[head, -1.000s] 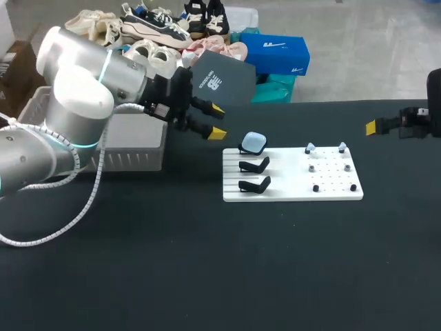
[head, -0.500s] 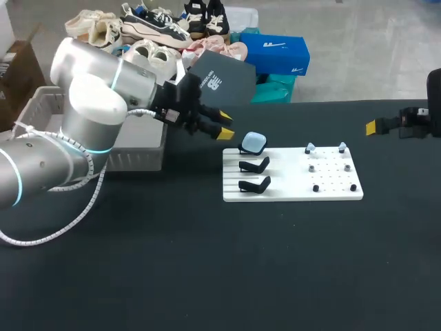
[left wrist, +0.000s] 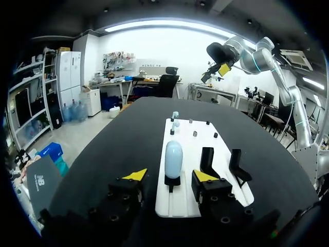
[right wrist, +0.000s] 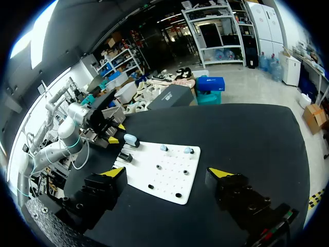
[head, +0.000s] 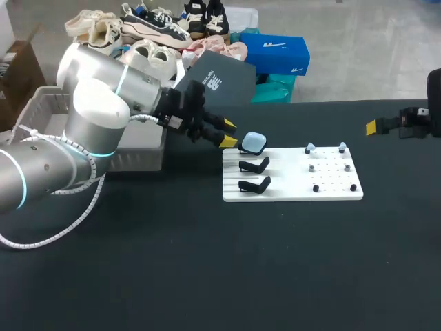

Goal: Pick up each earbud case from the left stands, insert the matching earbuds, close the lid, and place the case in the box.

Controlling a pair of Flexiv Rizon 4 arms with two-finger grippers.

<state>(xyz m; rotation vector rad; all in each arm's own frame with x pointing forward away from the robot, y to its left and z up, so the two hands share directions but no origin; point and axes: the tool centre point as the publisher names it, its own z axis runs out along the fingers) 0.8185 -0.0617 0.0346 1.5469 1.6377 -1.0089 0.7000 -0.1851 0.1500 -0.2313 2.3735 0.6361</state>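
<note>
Left gripper (head: 228, 133) partly open, empty, just left of the case (head: 254, 143); right gripper (right wrist: 166, 173) wide, empty, far right.

A rounded pale blue earbud case (head: 253, 142) is sitting on the rearmost black stand (head: 243, 148). Two pale earbuds (head: 310, 147) are standing at the white board's (head: 289, 192) far edge.

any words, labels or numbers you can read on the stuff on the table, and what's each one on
No readable text on anything on the table.
white board: bare, no print.
earbud case: plain, no label showing.
black stands: no marks.
box: nothing to read on its wall.
left claw: yellow tips, no lettering visible.
</note>
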